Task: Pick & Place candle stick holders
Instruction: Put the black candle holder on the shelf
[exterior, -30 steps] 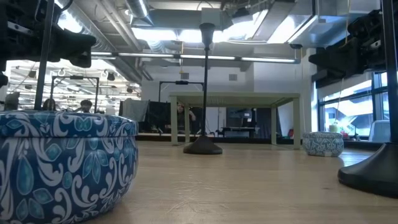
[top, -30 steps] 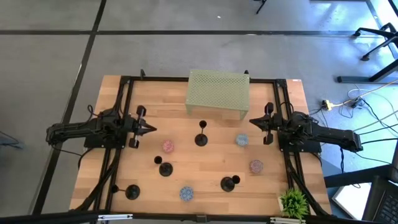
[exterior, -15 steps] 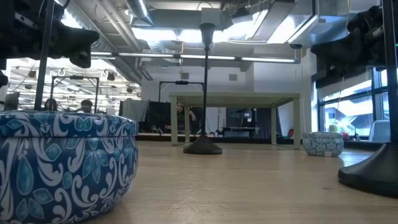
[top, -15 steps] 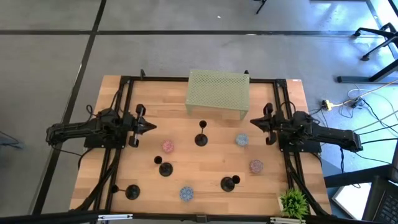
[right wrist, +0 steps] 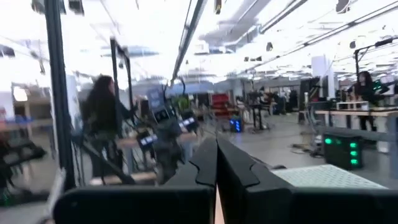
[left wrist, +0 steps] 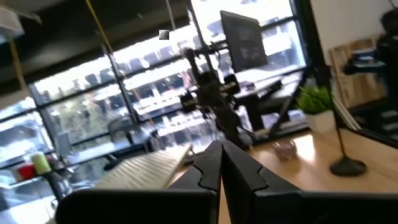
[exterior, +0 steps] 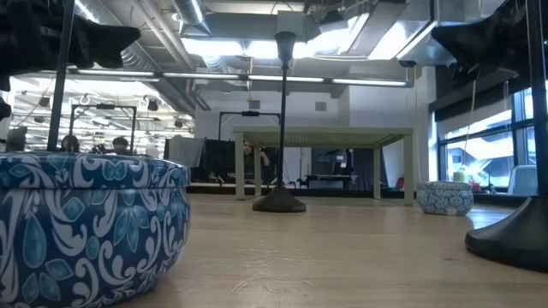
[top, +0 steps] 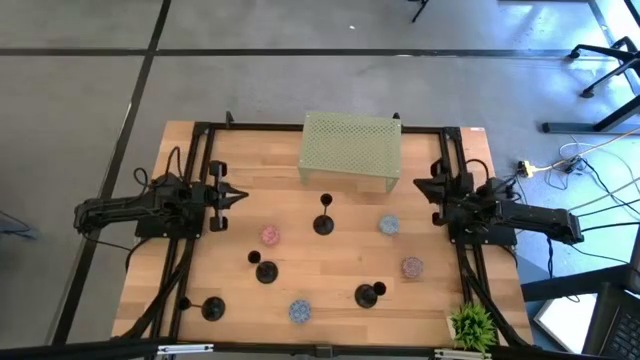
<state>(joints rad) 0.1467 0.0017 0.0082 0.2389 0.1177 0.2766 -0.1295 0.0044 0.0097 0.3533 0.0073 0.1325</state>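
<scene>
Four black candle stick holders stand upright on their round bases on the wooden table: one at the centre [top: 323, 222], one left of centre [top: 265, 270], one at the near left [top: 212, 308], one at the near right [top: 370, 294]. The centre one shows in the low view [exterior: 280, 202]. My left gripper [top: 243, 194] is shut and empty above the table's left side, pointing right. My right gripper [top: 415, 184] is shut and empty above the right side, pointing left. Both sets of fingers show closed in the wrist views, the left [left wrist: 221, 149] and the right [right wrist: 216, 146].
A green mesh shelf [top: 351, 150] stands at the far middle. Two pink bowls [top: 270, 235] [top: 412, 267] and two blue patterned bowls [top: 389, 226] [top: 299, 311] sit among the holders. A small plant [top: 472, 325] is at the near right corner. A person [right wrist: 102, 118] shows in the room beyond.
Both grippers have risen and drawn back, the left toward the table's far edge, the right toward the right and far edge. Both have stayed shut. The holders and bowls have kept still.
</scene>
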